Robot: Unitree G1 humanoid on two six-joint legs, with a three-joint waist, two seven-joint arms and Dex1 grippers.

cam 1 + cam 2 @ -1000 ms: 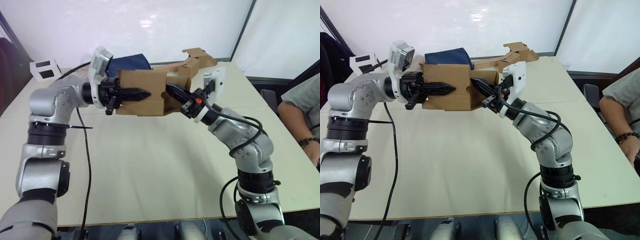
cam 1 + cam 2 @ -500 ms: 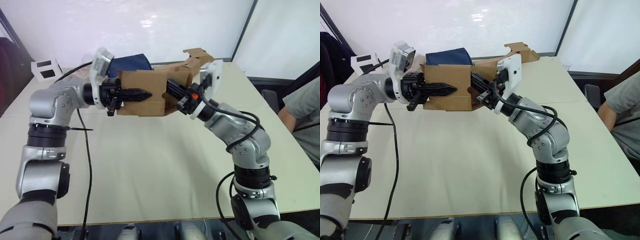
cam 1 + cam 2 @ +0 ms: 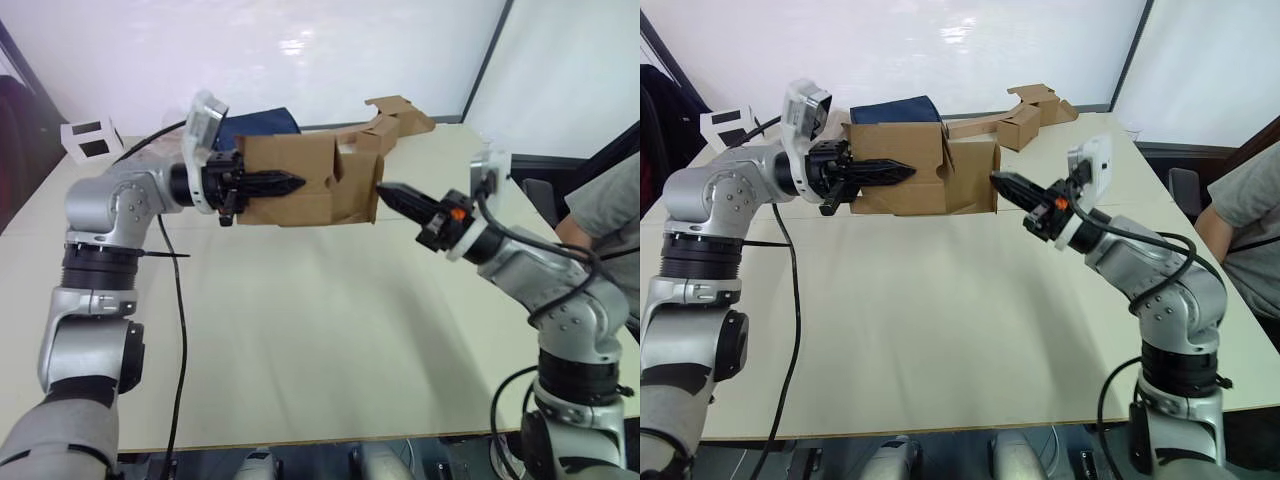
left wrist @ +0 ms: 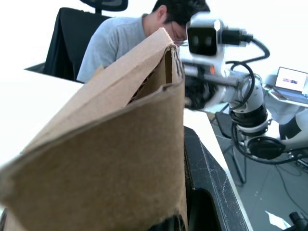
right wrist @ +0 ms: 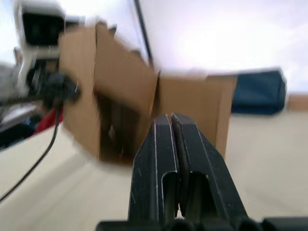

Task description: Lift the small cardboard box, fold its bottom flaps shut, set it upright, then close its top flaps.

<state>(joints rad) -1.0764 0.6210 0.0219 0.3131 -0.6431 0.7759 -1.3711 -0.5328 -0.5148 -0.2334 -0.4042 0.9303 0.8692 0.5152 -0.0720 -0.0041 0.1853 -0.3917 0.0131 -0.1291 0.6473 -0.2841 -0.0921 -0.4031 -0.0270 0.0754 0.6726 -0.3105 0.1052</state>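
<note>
The small cardboard box (image 3: 300, 180) hangs in the air above the table, lying on its side with its flapped end toward the right. My left gripper (image 3: 290, 184) is shut on the box's front wall, its black finger (image 4: 207, 178) pressed against the cardboard. One flap (image 3: 356, 190) stands across the right end. My right gripper (image 3: 385, 190) is just right of that flap, apart from the box, pointing at it with both fingers (image 5: 172, 125) pressed together and nothing between them.
A dark blue bag (image 3: 255, 127) lies behind the box. A long strip of joined cardboard pieces (image 3: 395, 115) lies at the back of the table (image 3: 320, 330). A white box with black squares (image 3: 88, 138) sits far left. A person (image 3: 605, 210) sits at the right edge.
My right gripper has drawn back out of the box's right end and moved right. A flap now stands across that end. The left gripper still holds the box.
</note>
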